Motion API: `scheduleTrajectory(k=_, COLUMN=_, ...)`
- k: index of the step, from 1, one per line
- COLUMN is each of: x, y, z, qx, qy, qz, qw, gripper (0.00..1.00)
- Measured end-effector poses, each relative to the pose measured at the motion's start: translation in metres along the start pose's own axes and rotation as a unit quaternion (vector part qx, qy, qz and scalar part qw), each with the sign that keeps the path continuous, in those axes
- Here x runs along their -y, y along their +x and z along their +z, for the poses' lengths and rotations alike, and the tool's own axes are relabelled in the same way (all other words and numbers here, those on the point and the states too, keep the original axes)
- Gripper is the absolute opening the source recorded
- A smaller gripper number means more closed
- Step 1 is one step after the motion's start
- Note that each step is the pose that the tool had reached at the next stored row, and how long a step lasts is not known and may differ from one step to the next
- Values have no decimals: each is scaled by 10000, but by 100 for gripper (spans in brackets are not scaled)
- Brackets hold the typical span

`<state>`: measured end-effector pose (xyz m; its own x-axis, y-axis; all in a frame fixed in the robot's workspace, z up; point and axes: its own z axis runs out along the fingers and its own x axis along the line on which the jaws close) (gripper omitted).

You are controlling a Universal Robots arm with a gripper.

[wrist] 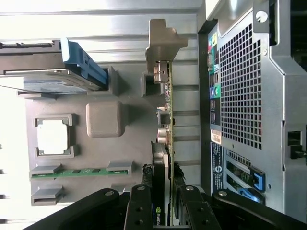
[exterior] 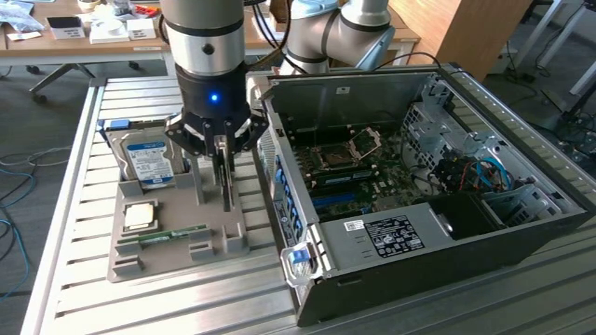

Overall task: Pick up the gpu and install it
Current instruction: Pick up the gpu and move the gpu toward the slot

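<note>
The gpu (exterior: pixel 225 178) is a thin green card standing on edge over the grey parts tray (exterior: pixel 167 255). My gripper (exterior: pixel 222 143) hangs straight above it, its black fingers pressed against both faces of the card's upper part. In the wrist view the gpu (wrist: pixel 168 105) runs away from the gripper (wrist: pixel 164 203), with the black fan between the fingers (wrist: pixel 142 206) and the silver end bracket (wrist: pixel 163 38) at the far end. Whether the card's lower edge still rests in the tray slot I cannot tell. The open computer case (exterior: pixel 521 209) lies beside the tray, motherboard (exterior: pixel 363 174) exposed.
The tray also holds a silver hard drive (exterior: pixel 149 162) with a blue-white label, a square CPU (exterior: pixel 139 215) and a narrow green RAM strip (exterior: pixel 172 235). The case's perforated rear wall (wrist: pixel 244 96) stands close beside the card. A cluttered wooden desk (exterior: pixel 84 42) lies behind the slatted metal table.
</note>
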<state>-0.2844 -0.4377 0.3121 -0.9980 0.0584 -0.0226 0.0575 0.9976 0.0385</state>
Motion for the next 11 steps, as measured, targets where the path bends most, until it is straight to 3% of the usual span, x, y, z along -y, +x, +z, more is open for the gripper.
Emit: scheduleTrajectory(k=11, x=-11, y=-6, z=-277, qx=0, qy=0, qz=0, qw=10000, gripper=27)
